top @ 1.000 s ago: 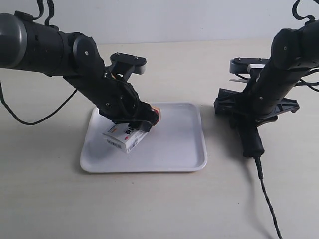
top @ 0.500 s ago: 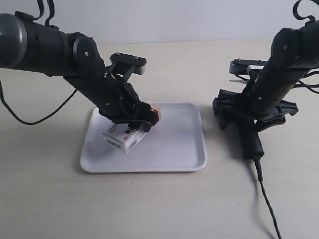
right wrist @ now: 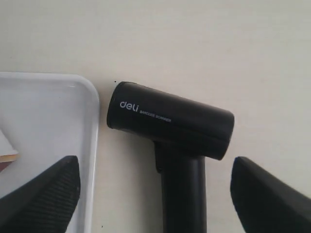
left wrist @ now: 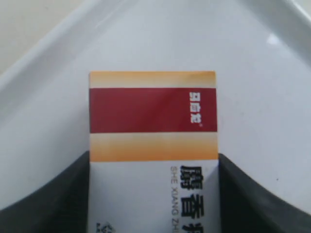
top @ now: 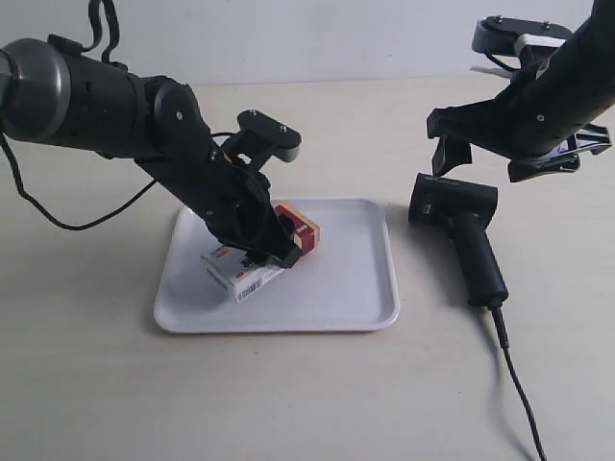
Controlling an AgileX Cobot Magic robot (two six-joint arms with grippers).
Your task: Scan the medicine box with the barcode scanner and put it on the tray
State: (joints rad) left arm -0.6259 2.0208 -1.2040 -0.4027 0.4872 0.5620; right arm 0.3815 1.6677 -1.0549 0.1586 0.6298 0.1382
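The medicine box [top: 245, 277], white with a red and orange end, sits low over the white tray [top: 336, 279], tilted. My left gripper [top: 272, 245] is shut on it. In the left wrist view the box [left wrist: 153, 111] fills the space between both dark fingers [left wrist: 58, 194], with the tray [left wrist: 243, 73] underneath. The black barcode scanner [top: 461, 226] lies on the table right of the tray, head toward the tray. My right gripper [top: 495, 158] hangs open above it, apart from it. The right wrist view shows the scanner [right wrist: 170, 121] between the spread fingers of that gripper [right wrist: 154, 170].
The scanner's thin black cable [top: 514, 375] runs toward the table's front edge. The tray's corner [right wrist: 43, 111] lies close beside the scanner's head. A black cable [top: 58, 223] from the left arm hangs in a loop below the arm, left of the tray.
The right gripper has let go of the scanner and risen well above it; the scanner now lies on the table. The left arm has shifted a little, with the box lower on the tray.
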